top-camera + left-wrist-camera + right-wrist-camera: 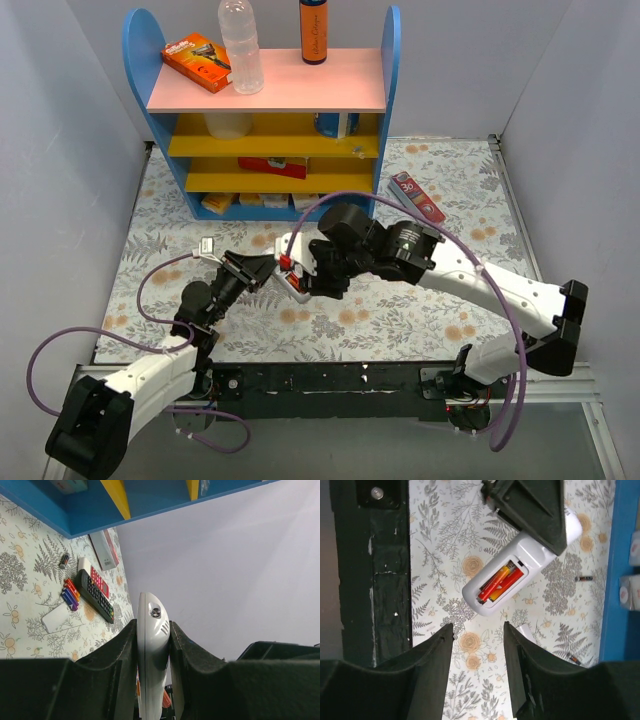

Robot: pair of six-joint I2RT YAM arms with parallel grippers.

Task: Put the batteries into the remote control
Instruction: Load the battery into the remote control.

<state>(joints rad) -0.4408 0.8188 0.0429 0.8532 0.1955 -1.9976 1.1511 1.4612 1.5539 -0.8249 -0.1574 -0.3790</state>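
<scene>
My left gripper [248, 270] [153, 632] is shut on a white remote control [152, 607] and holds it above the table. The remote also shows in the top view [296, 281] and in the right wrist view [535, 550]. Its back compartment is open, with two red-orange batteries [499, 583] lying in it. My right gripper [477, 627] [318, 278] is open and empty, hovering just off the remote's compartment end. More red and dark blue batteries [70, 594] lie in a row on the mat. Loose cells [583, 578] [64, 560] lie near the shelf.
A black remote [98, 598] and a red-buttoned one [96, 580] lie beside the spare cells, with a white cover [56, 618]. A long red-and-white box [417, 196] lies right of the blue shelf [391, 60]. The black table edge [375, 580] is near.
</scene>
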